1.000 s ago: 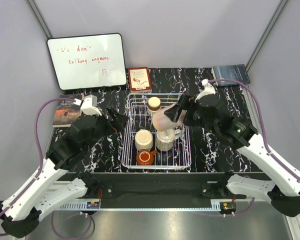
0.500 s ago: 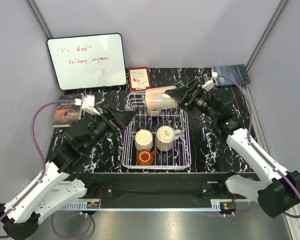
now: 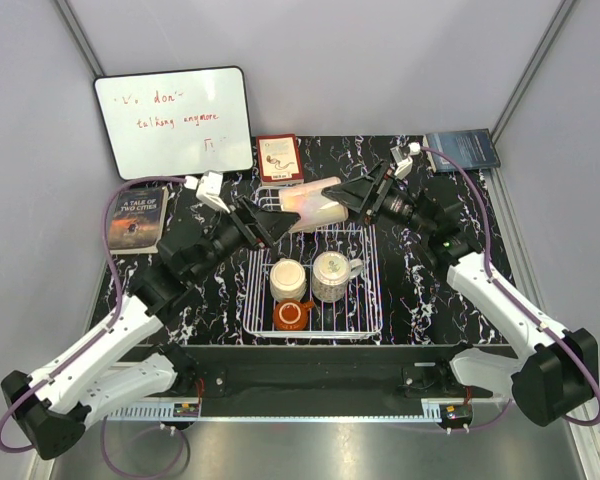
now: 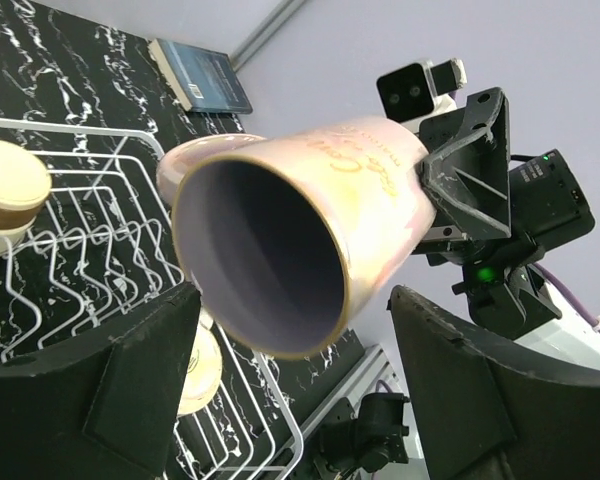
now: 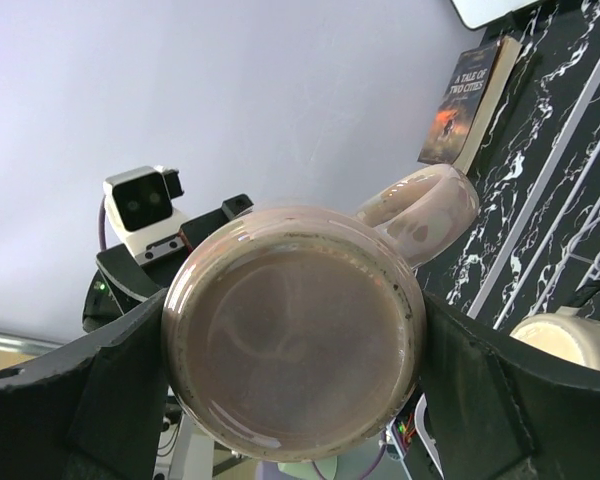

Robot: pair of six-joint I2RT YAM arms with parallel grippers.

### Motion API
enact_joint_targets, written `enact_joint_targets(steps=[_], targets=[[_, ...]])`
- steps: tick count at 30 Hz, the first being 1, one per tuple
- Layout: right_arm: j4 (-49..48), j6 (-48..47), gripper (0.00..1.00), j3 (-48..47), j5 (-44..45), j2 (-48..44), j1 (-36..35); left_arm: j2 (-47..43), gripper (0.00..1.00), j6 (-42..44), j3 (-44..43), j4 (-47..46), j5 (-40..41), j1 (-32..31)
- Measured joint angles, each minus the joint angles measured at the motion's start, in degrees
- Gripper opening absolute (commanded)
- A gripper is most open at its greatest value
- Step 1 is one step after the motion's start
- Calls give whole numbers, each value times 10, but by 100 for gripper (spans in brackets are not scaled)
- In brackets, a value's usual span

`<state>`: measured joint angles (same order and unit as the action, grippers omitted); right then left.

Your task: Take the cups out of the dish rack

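My right claw [image 3: 344, 192] is clamped on the base of the pale pink mug [image 3: 315, 205], which it has just lifted and swung level above the dish rack's [image 3: 370, 310] far edge. My left claw [image 3: 283, 216] has moved in with its jaws wide around the mug's mouth, not yet gripping; I judge this a handover. That makes 1 mug aloft and 4 left in the 1 rack: cream mug [image 3: 288, 278], speckled mug [image 3: 330, 276], orange-red mug [image 3: 292, 315], brown-rimmed mug [image 4: 10, 195].

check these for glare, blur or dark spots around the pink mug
Top view: even light, sharp, though the pink mug looks washed out. Left wrist: its inside is in light shadow, and the left end effector's fingers are dark and soft. Right wrist: a faint sheen on its base, the book's title reads clearly.
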<state>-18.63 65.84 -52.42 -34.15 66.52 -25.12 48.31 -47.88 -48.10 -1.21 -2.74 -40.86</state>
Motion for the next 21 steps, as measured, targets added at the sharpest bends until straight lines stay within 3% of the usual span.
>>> enact_joint_targets(steps=[17,20,21], targets=[[-45,26,0,6,-45,12,0,81,65,-30,-8,-142,-96,1],[-45,27,0,6,-49,22,-2,94,51,-36,-8,-161,-114,1],[-45,27,0,6,-50,25,-2,99,41,-39,-8,-168,-120,1]])
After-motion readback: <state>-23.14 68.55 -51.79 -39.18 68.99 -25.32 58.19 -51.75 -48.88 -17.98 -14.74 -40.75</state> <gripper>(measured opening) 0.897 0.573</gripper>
